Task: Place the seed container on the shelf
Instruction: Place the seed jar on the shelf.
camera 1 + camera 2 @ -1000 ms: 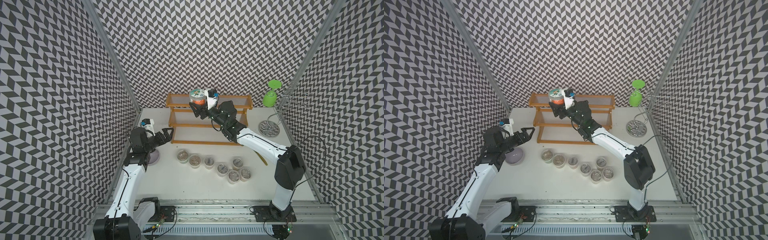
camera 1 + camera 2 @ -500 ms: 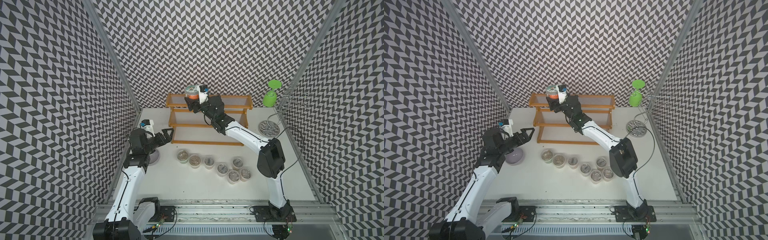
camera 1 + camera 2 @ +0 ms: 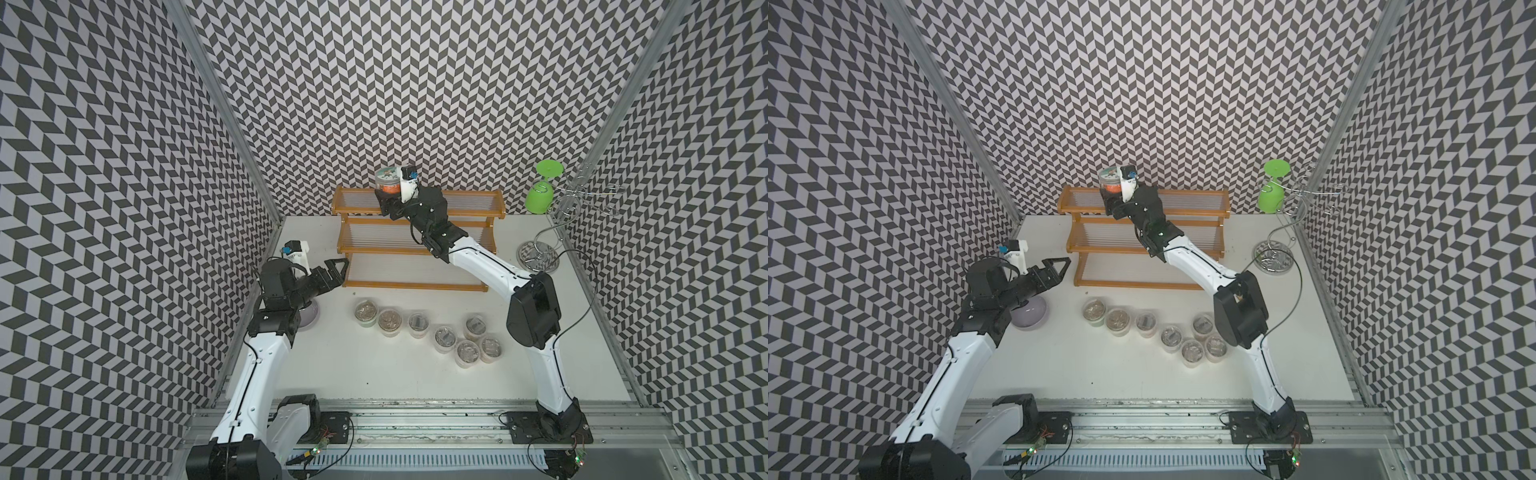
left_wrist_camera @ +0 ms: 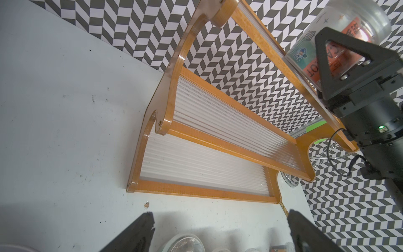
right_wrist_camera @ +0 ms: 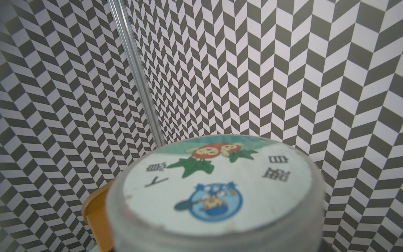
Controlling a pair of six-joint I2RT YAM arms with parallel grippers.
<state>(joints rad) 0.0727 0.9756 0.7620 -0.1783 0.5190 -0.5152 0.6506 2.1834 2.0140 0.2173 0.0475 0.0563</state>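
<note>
White scuffed tabletop (image 3: pixel 374 374); chevron walls (image 3: pixel 415 83) three sides; shelf (image 3: pixel 415 286) at back.

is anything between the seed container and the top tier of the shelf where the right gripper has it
Nothing visible. The seed container, in the right gripper, is at the top tier of the shelf, near its left end, and no tier holds anything else.

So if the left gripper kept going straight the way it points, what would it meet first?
Most likely the shelf. The left gripper, fingers open, aims at its lower tiers with only bare table between; which tier is unclear.
</note>
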